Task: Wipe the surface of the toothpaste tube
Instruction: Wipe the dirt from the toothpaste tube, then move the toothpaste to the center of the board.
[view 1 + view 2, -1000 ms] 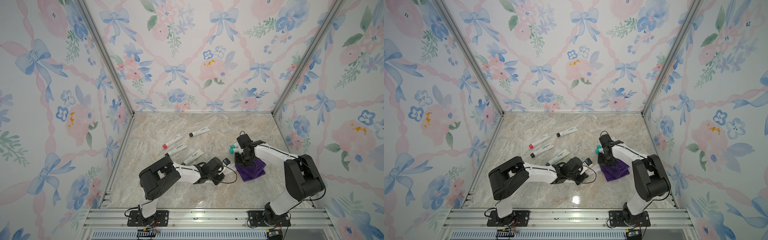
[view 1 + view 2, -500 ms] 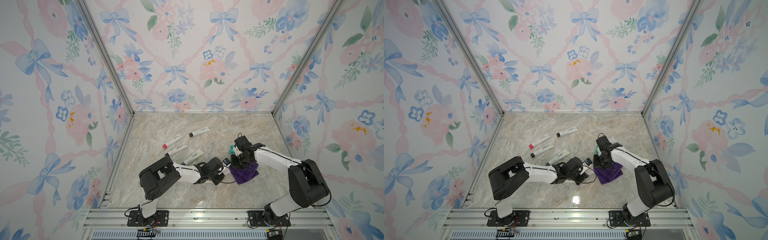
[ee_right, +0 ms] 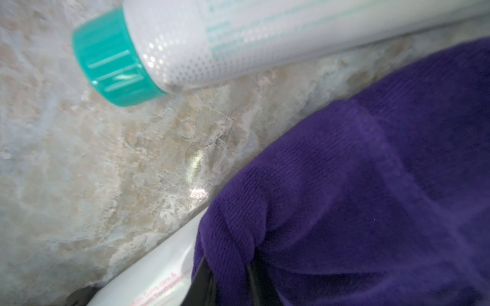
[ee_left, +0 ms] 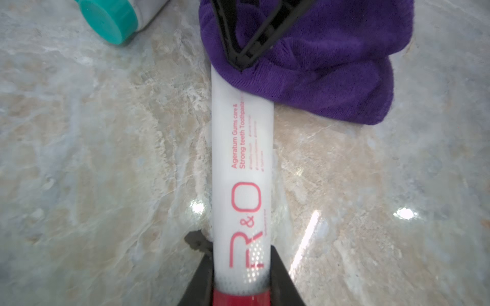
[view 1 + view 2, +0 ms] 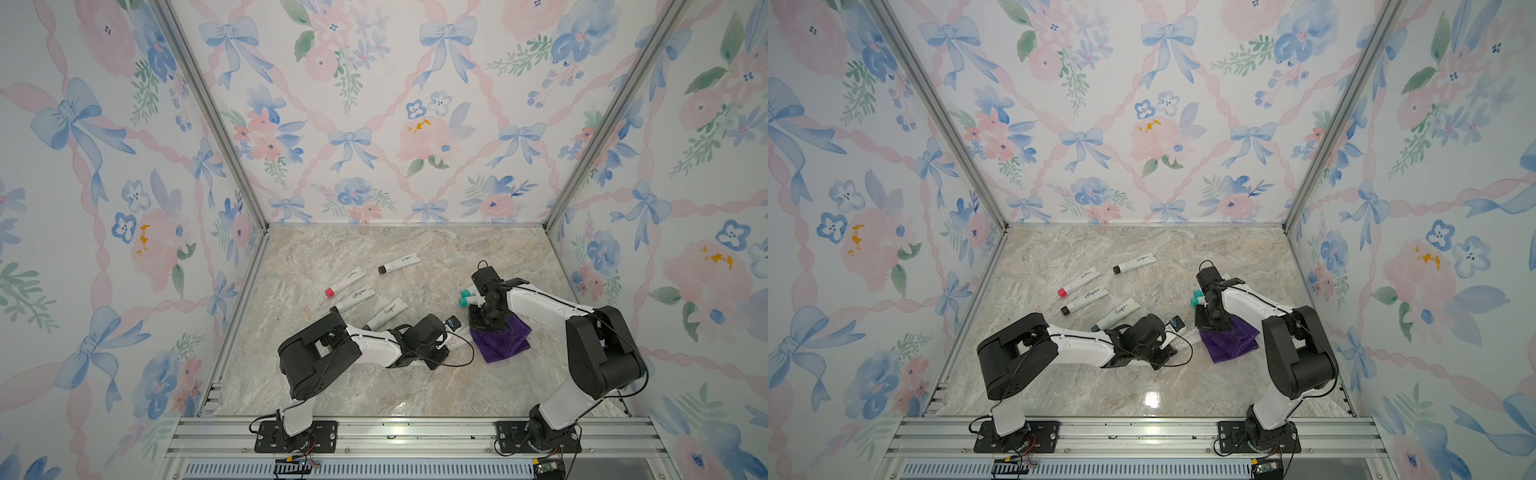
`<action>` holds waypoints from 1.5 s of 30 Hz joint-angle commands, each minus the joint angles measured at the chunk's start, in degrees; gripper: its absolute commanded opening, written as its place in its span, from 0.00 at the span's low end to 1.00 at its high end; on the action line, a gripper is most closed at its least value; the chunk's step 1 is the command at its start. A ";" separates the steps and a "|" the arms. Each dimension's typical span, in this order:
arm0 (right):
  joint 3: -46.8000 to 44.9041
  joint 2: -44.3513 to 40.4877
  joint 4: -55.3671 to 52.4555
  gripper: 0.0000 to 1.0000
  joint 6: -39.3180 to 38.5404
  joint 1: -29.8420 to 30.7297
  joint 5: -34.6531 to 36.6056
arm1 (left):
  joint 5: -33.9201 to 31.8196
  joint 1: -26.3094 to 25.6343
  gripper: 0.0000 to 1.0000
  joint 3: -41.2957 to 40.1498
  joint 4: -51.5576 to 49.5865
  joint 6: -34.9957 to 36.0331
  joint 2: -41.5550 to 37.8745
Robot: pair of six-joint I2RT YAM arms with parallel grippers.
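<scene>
While the left tool [image 4: 240, 251] clamps its cap end, toothpaste tube [image 4: 242, 148] underlies cloth [image 4: 318, 66].

Cloth [image 4: 331, 53] lies over one end of the toothpaste tube [image 4: 242, 159] (spare tubes [image 5: 390, 312] behind).

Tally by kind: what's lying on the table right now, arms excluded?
Toothpaste tubes: 7
Purple cloth: 1
Total: 8
</scene>
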 commanded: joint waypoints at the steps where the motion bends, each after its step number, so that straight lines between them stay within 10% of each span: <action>1: -0.58 0.63 -1.96 0.19 -0.24 0.96 0.26 | -1.28 -0.11 0.20 0.05 -2.97 0.74 1.97; 16: -4.86 -3.94 2.82 0.19 4.82 8.29 -11.64 | -1.51 -0.12 0.20 -0.03 -2.96 0.79 1.97; 33: -7.68 -16.33 -1.88 0.20 2.76 -7.90 4.21 | -1.25 6.54 0.20 -3.81 -3.22 -2.10 -3.22; 45: -9.95 -15.06 0.86 0.19 4.25 -4.04 1.64 | -2.06 10.75 0.20 -1.99 -5.24 -2.99 -2.67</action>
